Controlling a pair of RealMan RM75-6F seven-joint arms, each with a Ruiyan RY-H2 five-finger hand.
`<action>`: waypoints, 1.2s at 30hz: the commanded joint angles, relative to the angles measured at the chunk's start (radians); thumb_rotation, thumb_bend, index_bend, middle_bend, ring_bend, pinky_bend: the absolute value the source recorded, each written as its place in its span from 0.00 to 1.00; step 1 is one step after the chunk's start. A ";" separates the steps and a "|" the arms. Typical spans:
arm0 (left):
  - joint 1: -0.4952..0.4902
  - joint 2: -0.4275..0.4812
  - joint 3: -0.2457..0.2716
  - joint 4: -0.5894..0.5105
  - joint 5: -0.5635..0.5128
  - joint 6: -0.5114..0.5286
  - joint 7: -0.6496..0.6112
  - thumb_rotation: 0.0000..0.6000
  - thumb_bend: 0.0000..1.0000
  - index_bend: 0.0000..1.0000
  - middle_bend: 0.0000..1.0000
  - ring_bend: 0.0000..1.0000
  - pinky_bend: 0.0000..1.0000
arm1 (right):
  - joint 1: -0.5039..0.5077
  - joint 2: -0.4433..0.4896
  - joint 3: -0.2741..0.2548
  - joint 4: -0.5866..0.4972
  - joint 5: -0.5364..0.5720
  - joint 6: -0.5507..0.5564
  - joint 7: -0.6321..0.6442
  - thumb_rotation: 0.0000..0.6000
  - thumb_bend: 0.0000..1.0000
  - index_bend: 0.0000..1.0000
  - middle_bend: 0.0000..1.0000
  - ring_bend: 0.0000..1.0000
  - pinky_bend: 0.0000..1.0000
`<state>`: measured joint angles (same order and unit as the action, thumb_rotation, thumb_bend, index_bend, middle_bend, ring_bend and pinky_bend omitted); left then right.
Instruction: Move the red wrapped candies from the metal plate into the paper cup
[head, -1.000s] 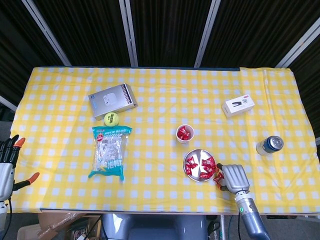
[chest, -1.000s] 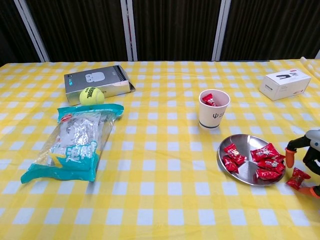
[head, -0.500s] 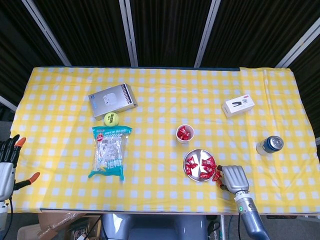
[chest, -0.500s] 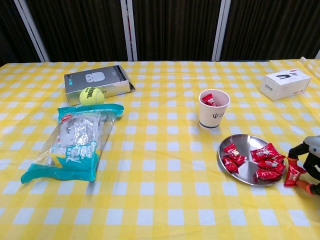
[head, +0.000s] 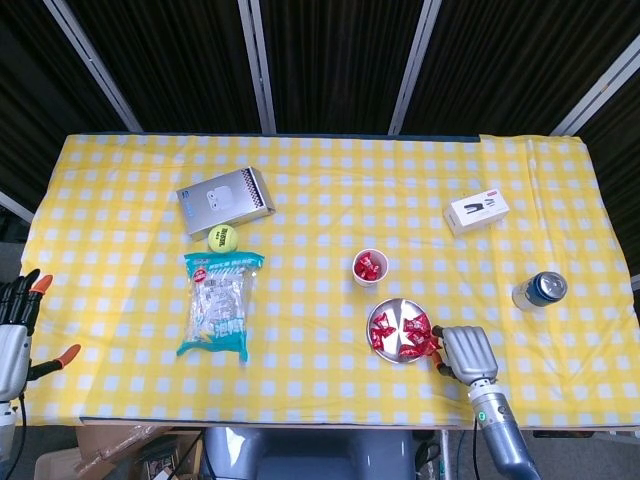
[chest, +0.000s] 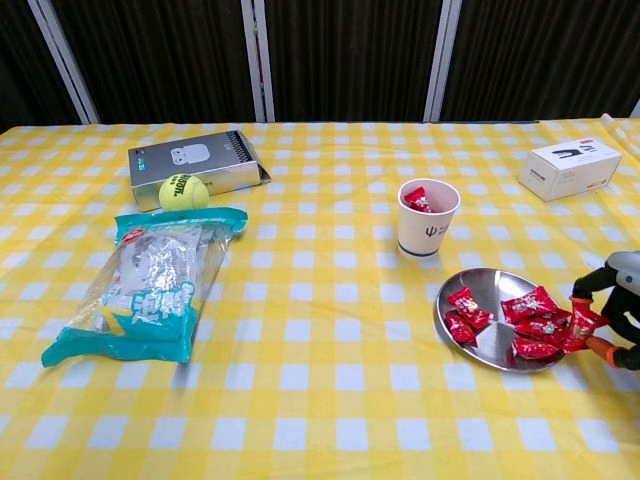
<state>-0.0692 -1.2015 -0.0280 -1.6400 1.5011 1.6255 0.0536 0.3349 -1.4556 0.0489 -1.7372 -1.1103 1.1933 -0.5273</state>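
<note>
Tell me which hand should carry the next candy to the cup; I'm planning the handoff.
The right hand: its fingers already pinch a red candy at the metal plate rim, close to the paper cup. The left hand waits at the table's left edge.

Counter (head: 320, 180): yellow-and-white check cloth. Candies (chest: 530, 322): red wrappers. Plate (chest: 487, 292): silver. Cup (chest: 427, 220): white, dark mark. Ball (chest: 184, 190): yellow-green. Bag (chest: 155, 285): teal and clear. Box (chest: 572, 168): white. Right hand (chest: 612, 310): grey, orange fingertips.
</note>
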 joint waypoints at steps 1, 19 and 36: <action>0.003 0.000 -0.001 0.005 0.000 -0.002 -0.006 1.00 0.08 0.00 0.00 0.00 0.00 | 0.014 0.029 0.032 -0.042 -0.004 0.013 -0.002 1.00 0.63 0.61 0.85 0.87 0.91; -0.004 -0.005 -0.025 0.019 -0.019 -0.038 0.006 1.00 0.08 0.00 0.00 0.00 0.00 | 0.265 0.055 0.301 -0.120 0.264 -0.083 -0.086 1.00 0.63 0.61 0.85 0.87 0.91; -0.002 0.006 -0.036 0.023 -0.039 -0.063 -0.022 1.00 0.08 0.00 0.00 0.00 0.00 | 0.435 -0.102 0.315 0.124 0.411 -0.130 -0.111 1.00 0.63 0.59 0.85 0.87 0.91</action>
<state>-0.0712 -1.1962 -0.0631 -1.6162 1.4629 1.5633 0.0317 0.7616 -1.5510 0.3647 -1.6229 -0.7040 1.0666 -0.6363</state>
